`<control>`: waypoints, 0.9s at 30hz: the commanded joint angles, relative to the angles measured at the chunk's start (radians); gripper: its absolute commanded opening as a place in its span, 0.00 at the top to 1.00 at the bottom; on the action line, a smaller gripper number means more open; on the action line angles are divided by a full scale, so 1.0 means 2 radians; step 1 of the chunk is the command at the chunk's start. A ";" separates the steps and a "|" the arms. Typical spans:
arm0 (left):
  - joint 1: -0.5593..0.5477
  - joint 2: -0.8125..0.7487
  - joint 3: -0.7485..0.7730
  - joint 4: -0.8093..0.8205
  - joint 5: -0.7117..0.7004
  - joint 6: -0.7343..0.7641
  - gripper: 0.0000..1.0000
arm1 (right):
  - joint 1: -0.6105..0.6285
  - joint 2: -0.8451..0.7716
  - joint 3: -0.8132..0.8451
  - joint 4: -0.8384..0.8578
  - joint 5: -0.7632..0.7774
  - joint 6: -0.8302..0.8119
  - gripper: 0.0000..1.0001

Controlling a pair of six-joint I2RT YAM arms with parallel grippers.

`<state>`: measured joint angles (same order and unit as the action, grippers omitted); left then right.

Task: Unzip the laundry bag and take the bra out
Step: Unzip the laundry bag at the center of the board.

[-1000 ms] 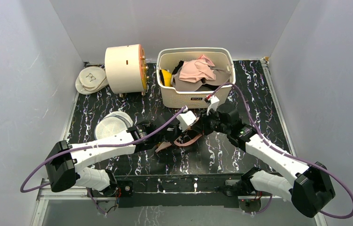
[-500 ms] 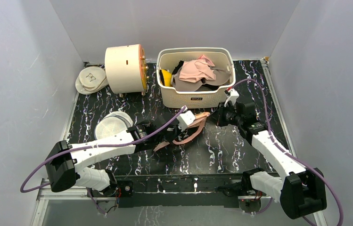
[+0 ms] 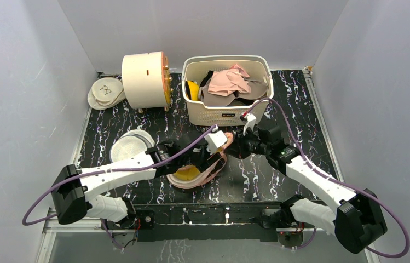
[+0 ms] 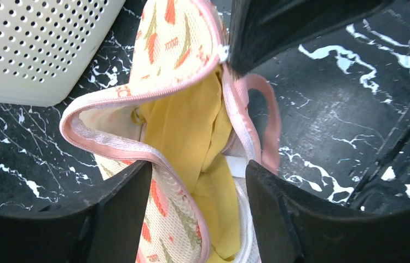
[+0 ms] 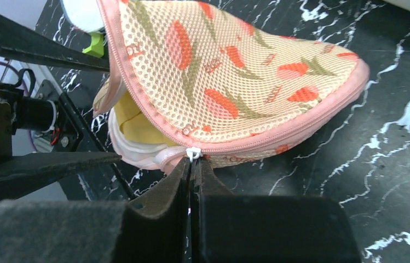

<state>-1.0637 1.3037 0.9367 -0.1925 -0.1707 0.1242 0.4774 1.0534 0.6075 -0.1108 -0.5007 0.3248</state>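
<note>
Gaping toward the left arm, laundry bag (image 5: 235, 82), right pincer (image 5: 192, 164) pinching zipper pull (image 5: 192, 153), left pincer (image 4: 191, 192) spread.

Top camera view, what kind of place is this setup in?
Probably a lab test cell staged as a laundry corner. Plain grey panels wall in a black marbled table, and a white basket of clothes sits at the back beside a cream drum that looks like a toy washer.
</note>
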 commanded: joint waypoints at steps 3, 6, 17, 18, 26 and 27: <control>0.000 -0.044 -0.001 0.026 0.029 0.000 0.36 | 0.043 -0.005 -0.001 0.063 0.009 0.021 1.00; 0.000 -0.036 0.005 0.021 0.008 -0.005 0.40 | 0.060 -0.003 -0.001 0.068 0.015 0.024 1.00; 0.000 -0.126 -0.035 0.071 -0.056 0.006 0.36 | 0.063 -0.025 -0.003 0.051 0.063 0.013 1.00; 0.000 -0.138 -0.044 0.081 -0.063 0.007 0.33 | 0.063 -0.027 -0.004 0.049 0.069 0.012 1.00; 0.000 -0.091 -0.045 0.095 0.009 0.038 0.26 | 0.063 -0.028 0.004 0.036 0.053 -0.008 1.00; 0.000 -0.076 -0.039 0.092 0.028 0.044 0.28 | 0.063 -0.026 0.006 0.036 0.047 -0.011 1.00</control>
<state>-1.0634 1.0580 0.8433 -0.0132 -0.2420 0.1585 0.6014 1.0100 0.5919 -0.0711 -0.3775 0.3401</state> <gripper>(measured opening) 0.745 0.009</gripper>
